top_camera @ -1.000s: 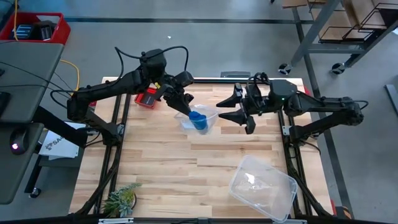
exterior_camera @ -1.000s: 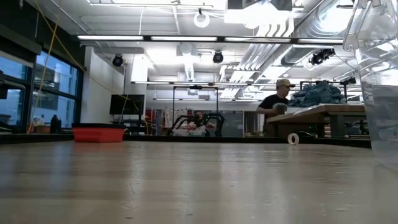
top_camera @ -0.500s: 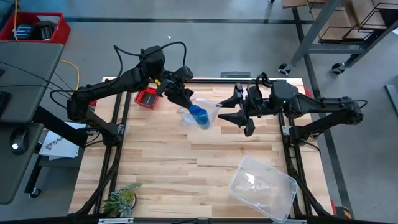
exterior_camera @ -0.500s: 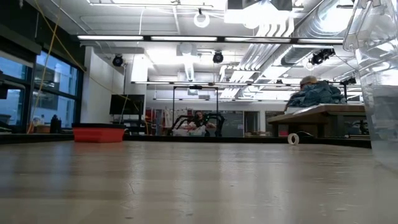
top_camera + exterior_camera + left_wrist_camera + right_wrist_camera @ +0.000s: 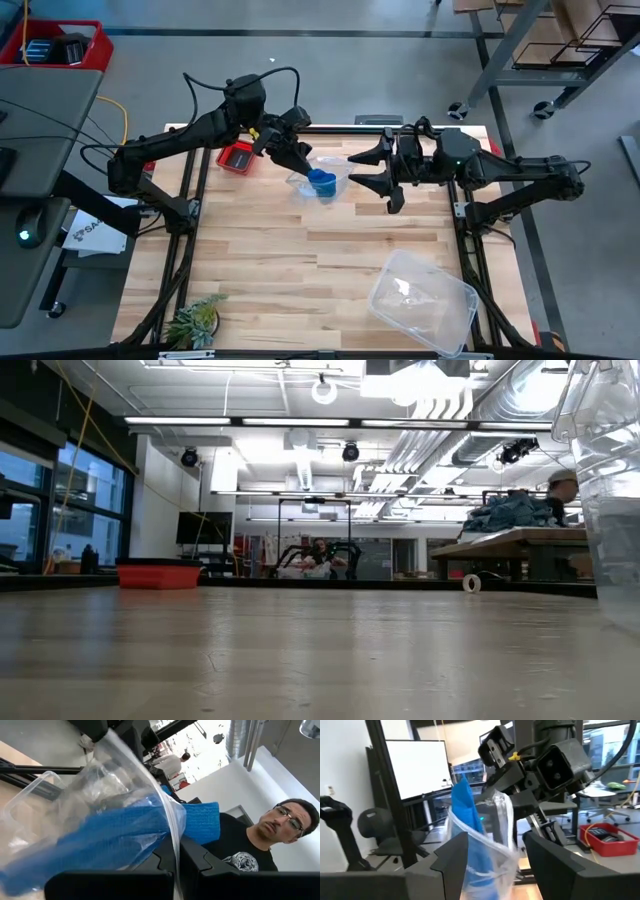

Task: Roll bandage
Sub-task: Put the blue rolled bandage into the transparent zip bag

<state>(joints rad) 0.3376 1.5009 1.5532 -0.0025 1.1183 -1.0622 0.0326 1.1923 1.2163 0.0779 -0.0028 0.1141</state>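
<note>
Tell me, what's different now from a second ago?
The left gripper, shut on the clear plastic bag holding the blue bandage, has barely moved, still near the small red tray. The right gripper edged closer, open as before. The clear tub stayed put.

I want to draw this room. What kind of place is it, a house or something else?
Probably a robotics lab or workshop, not a house. Two robot arms are fixed to a wooden table, a whiteboard stands nearby, and the big open hall behind has bare ceiling pipes and long worktables.
</note>
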